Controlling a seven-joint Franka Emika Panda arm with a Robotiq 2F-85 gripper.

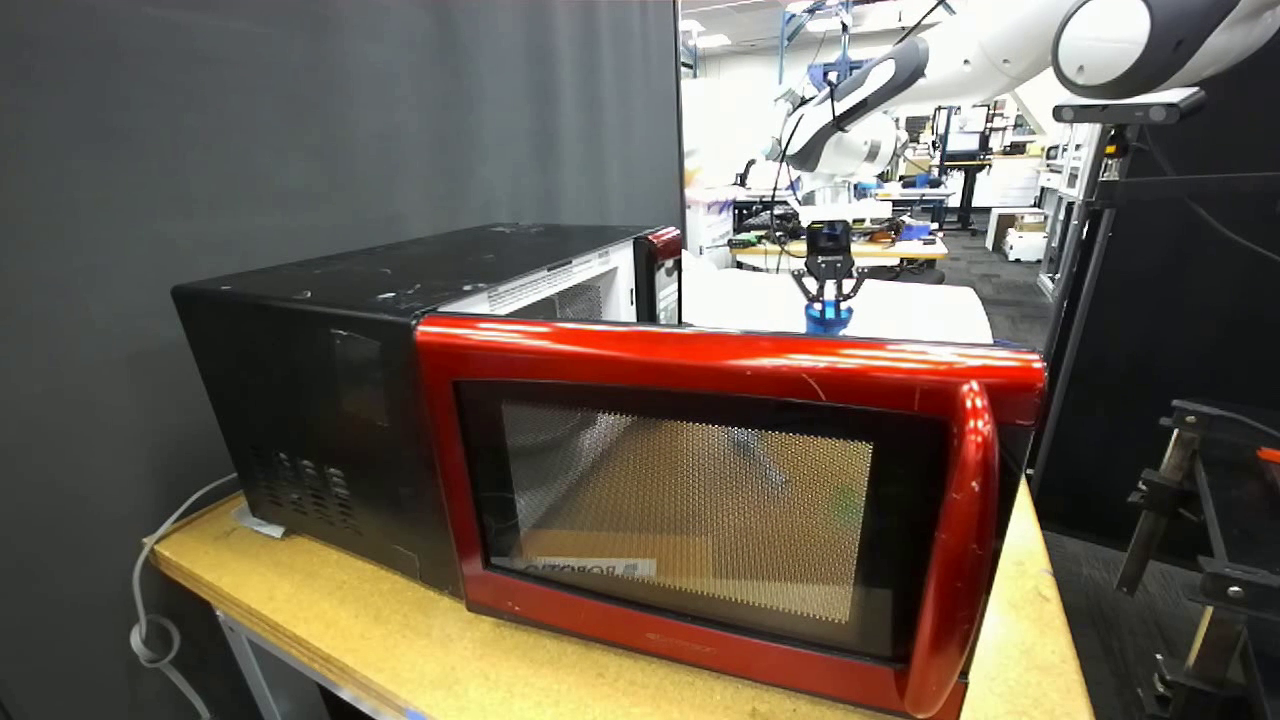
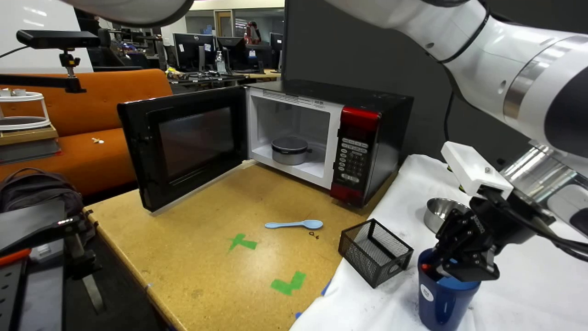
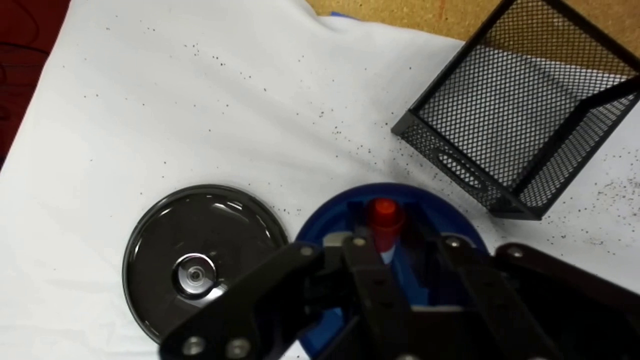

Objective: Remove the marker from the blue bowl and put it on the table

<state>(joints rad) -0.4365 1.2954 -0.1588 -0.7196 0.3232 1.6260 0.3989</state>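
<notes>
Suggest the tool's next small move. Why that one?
I'd likely ease the tool shut before any lift: in the wrist view its jaws flank the red end of the marker, and in an exterior view it dips into the blue cup. These views don't settle whether it grips the marker, so a gentle squeeze seems safer than pulling up now.

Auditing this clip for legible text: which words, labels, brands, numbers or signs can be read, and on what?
None reads with certainty.
Black metal microwave: keypad and white frame markings too small.
Its red door: lettering too faint.
White strip in door window: blurred, possibly mirrored "ROBOTIQ".
Round white sticker on blue cup-shaped bowl: too small.
Black tool: lettering blurred.
Tan wooden bench top: dark scrawl unclear.
Black monitor: emblem too small.
</notes>
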